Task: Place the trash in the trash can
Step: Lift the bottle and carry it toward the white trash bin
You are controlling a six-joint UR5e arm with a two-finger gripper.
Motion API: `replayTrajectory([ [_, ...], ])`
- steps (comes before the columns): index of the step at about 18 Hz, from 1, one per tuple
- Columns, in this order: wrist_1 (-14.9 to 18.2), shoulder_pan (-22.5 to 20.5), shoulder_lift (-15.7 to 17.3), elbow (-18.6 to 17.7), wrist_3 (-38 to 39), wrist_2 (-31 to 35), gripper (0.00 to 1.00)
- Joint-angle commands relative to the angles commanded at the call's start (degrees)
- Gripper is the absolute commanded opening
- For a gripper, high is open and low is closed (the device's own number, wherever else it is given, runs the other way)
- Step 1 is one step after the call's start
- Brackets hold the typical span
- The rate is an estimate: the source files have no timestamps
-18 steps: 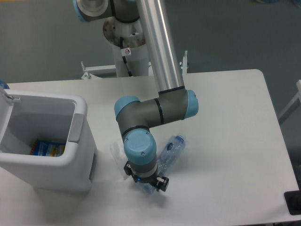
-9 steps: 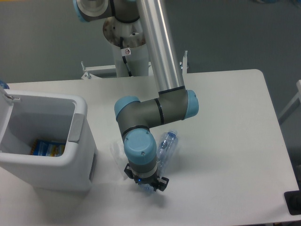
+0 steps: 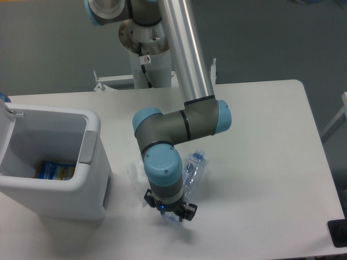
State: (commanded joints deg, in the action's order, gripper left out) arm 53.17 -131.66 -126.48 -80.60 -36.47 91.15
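The crushed clear plastic bottle [image 3: 192,170] with its blue cap sits at the table's front centre, tilted with the cap end up and to the right. Its lower end lies between the fingers of my gripper [image 3: 171,213], which points straight down and looks shut on it; the wrist hides the contact itself. A small crumpled white wrapper [image 3: 133,172] lies on the table just left of the wrist, partly hidden by it. The white trash can [image 3: 81,195] stands at the left edge with its lid swung open, about a hand's width left of the wrapper.
Inside the trash can lies a blue and yellow packet [image 3: 54,170]. The arm's elbow [image 3: 184,127] hangs over the table's middle. The arm's base post [image 3: 143,59] stands behind the table. A dark object [image 3: 339,233] sits at the front right corner.
The bottle has swung from a flatter slant to a steeper one, its cap moving left toward the wrist. The wrist has shifted slightly toward the front edge with the bottle.
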Motion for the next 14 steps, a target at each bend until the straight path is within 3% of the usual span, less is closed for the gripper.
replayTrajectory([
  [10,0.09,-5.27,7.82,0.7,4.03,-19.4,0.47],
  [14,0.09,-6.68,10.2,5.0,9.83,-28.73,0.47],
])
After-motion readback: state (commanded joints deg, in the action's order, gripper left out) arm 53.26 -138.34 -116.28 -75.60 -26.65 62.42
